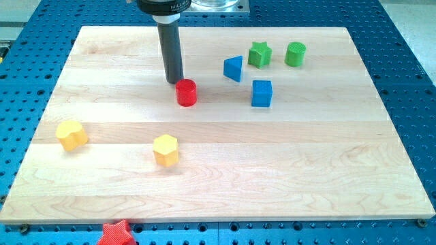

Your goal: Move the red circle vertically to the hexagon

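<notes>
- Rod ends in my tip [174, 82], no jaws on this rig; tip sits just beside red circle [186, 92], at its 10 o'clock.
- Red circle on wooden board [306, 170], at 12 o'clock from yellow hexagon [165, 150], apart from it.
- Yellow block [71, 135] at hexagon's 9 o'clock.
- Blue triangle [234, 69], blue cube [261, 93], green star [259, 54], green cylinder [296, 54] at 2 o'clock.
- Red star [114, 233] off board.
- Lettering on arm mount too blurred to read.

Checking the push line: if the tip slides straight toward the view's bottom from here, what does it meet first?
My tip sits just up-left of the red circle, so it would probably clip that first; the yellow hexagon lies further down.
</notes>
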